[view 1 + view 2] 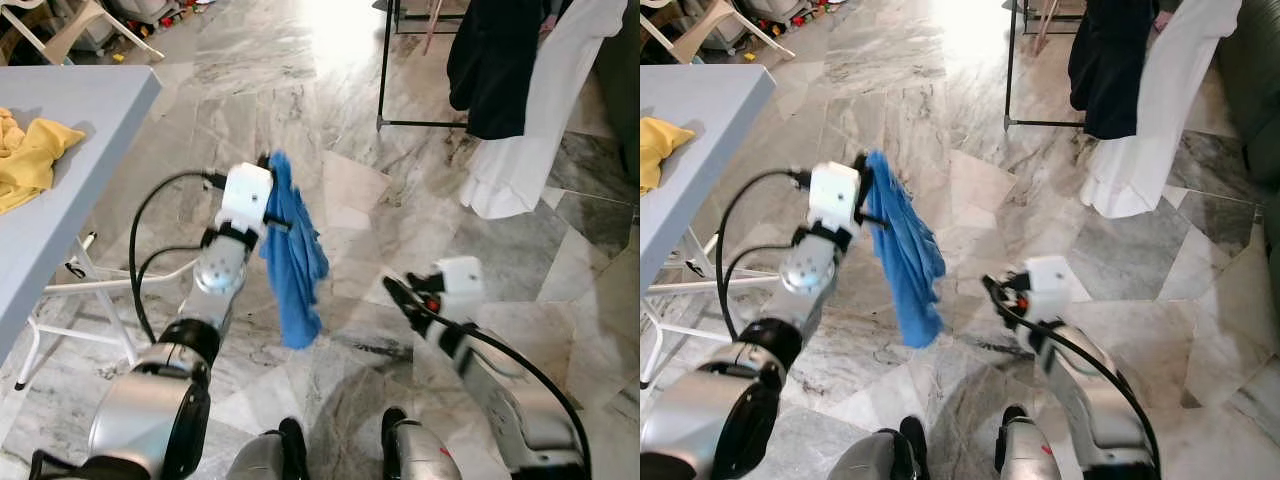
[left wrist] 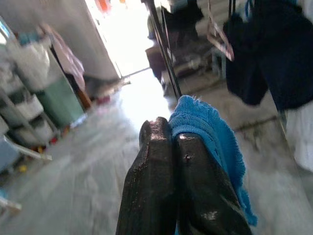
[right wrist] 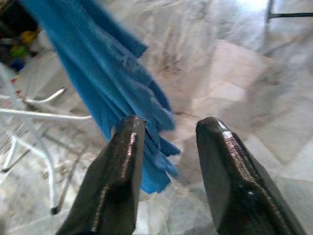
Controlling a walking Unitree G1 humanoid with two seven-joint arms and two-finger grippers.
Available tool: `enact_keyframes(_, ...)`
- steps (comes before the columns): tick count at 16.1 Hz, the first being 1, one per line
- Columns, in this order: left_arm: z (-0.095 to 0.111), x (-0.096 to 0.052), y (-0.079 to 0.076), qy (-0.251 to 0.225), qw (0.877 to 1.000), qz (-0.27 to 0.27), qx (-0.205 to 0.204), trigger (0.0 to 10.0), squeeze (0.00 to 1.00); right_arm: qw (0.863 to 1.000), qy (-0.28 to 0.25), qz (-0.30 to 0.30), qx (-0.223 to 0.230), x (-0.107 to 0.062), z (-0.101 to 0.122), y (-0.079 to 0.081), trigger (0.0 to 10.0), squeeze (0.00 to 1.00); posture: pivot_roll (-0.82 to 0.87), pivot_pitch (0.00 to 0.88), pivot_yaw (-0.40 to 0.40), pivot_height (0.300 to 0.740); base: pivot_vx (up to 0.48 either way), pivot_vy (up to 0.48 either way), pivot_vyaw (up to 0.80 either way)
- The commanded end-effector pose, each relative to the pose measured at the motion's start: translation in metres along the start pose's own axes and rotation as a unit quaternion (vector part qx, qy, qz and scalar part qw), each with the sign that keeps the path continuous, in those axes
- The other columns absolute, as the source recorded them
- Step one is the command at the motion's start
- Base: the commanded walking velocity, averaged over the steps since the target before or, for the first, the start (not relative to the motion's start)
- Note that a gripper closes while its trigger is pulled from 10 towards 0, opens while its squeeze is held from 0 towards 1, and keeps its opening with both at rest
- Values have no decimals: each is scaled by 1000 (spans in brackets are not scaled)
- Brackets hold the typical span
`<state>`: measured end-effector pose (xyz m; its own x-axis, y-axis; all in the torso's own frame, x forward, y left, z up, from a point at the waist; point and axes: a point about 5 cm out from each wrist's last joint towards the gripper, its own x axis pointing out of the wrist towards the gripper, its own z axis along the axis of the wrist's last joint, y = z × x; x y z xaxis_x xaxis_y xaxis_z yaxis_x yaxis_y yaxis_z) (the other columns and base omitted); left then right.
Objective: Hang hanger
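Dangling blue garment (image 1: 295,255), L gripper (image 1: 268,190) clamped

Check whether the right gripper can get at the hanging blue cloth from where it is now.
Probably yes: the right gripper is open and aimed at the blue cloth, which dangles from the left gripper, with only bare floor between them.

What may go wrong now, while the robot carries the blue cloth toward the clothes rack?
1. The left end effector is shut on only the top edge of the blue cloth, so the cloth might slip out.
2. The cloth hangs free and could snag the open right end effector nearby.
3. The clothes rack is already crowded with dark and white garments, so hanging may disturb them.
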<state>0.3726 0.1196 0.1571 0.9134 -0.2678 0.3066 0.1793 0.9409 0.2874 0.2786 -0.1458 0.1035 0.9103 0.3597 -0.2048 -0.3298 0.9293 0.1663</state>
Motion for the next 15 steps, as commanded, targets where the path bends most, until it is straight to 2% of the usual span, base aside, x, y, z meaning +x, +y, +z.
enact_keyframes(1,-23,-17,1,54,999,-7,-5,0,0,1000,-6,-19,4,-6,-6,-3,10000,1000,-264,229,150,740,0,0,0)
enact_keyframes(2,-42,-33,-5,98,995,-23,-2,0,0,999,11,-53,6,-10,-25,-11,10000,1000,-268,221,143,740,0,0,0)
enact_keyframes(3,-46,-38,-6,108,994,-25,-1,0,0,998,17,-63,9,-10,-31,-13,10000,1000,-268,221,143,740,0,0,0)
enact_keyframes(5,-74,-67,-15,184,982,-43,-1,0,0,991,64,-117,28,-15,-74,-21,10000,1000,-272,199,132,740,0,0,0)
enact_keyframes(6,-77,-71,-17,195,980,-46,-2,0,0,989,71,-123,30,-17,-81,-22,10000,1000,-271,194,130,740,0,0,0)
enact_keyframes(7,-91,-86,-22,248,968,-46,-17,0,0,981,97,-156,62,-22,-106,-26,10000,1000,-272,183,123,740,0,0,0)
enact_keyframes(8,-98,-94,-24,271,961,-45,-23,0,0,975,117,-174,78,-26,-120,-28,10000,1000,-272,174,120,740,0,0,0)
enact_keyframes(10,-114,-119,-32,329,942,-65,-23,0,0,949,168,-232,133,-40,-156,-33,10000,1000,-272,159,112,740,0,0,0)
enact_keyframes(11,-120,-130,-34,358,931,-68,-28,0,0,945,194,-237,116,-44,-167,-33,10000,1000,-279,149,106,740,0,0,0)
enact_keyframes(12,-128,-144,-36,396,915,-72,-35,0,0,934,245,-242,95,-52,-185,-30,10000,1000,-279,147,104,740,0,0,0)
enact_keyframes(13,-130,-146,-36,403,912,-72,-37,0,0,933,254,-240,89,-54,-188,-29,10000,1000,-279,147,104,740,0,0,0)
enact_keyframes(15,-136,-161,-40,433,897,-88,-29,0,0,921,290,-242,90,-63,-200,-29,10000,1000,-258,140,97,740,0,0,0)
